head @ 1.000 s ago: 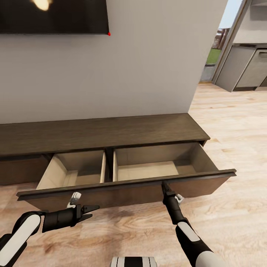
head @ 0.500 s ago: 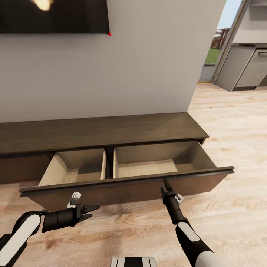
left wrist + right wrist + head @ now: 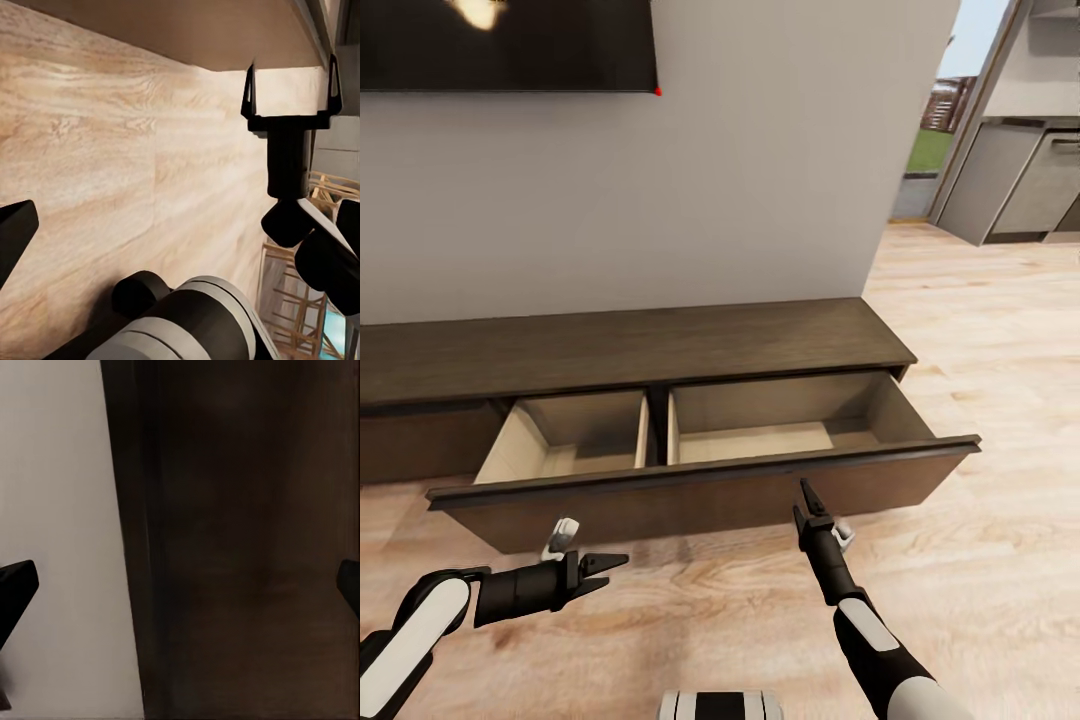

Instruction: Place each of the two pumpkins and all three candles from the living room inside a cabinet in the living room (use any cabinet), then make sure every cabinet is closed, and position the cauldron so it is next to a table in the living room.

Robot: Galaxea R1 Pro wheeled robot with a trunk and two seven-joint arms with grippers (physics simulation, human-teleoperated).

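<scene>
head: cabinet (image 3: 640, 345) drawer front (image 3: 700, 490) as far out as 1 s ago, empty, not closing | L wrist: left gripper (image 3: 11, 240) fingers apart; right gripper (image 3: 291, 94) apart | R wrist: right gripper (image 3: 180, 585) facing dark front | pumpkins/candles unseen

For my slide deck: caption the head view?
The right gripper, not the left, faces the cabinet's open, empty drawer.

Head cam looks down – both wrist cams near drawer front (image 3: 700, 495).
</scene>
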